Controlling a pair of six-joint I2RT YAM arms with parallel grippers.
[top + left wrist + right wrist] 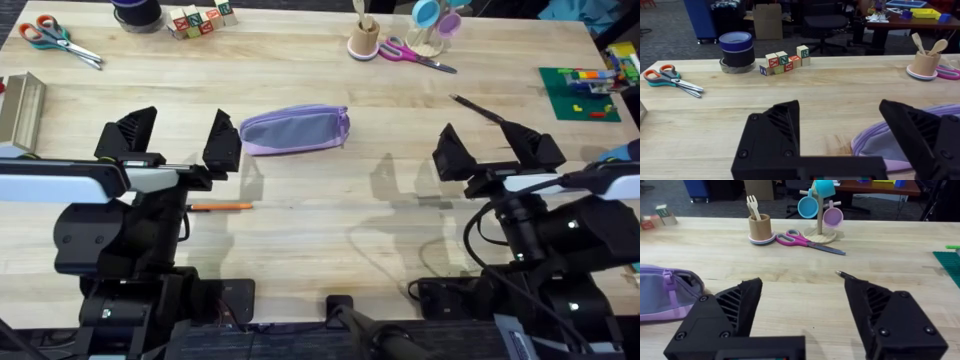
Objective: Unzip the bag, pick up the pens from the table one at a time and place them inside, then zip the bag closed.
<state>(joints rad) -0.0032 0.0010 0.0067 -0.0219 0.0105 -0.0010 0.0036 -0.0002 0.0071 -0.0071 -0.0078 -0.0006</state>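
Note:
The lavender bag (295, 130) lies on the table (330, 215) at mid-centre, its zip along the top; its ends also show as the bag (912, 145) and the bag (665, 292) in the wrist views. My left gripper (178, 142) hangs open just left of the bag, nothing between its fingers. An orange pen (221, 206) lies on the table under the left arm. A black pen (478, 108) lies just beyond my right gripper (498, 150), which is open and empty; the pen's tip (840, 274) pokes past a finger.
Orange-handled scissors (58, 40), a tape roll (137, 12) and letter blocks (200, 20) sit at the far left. A utensil cup (364, 38), pink scissors (415, 54) and a mug tree (432, 25) stand far centre-right. A metal tray (22, 110) is at left, a green baseplate (580, 95) at right.

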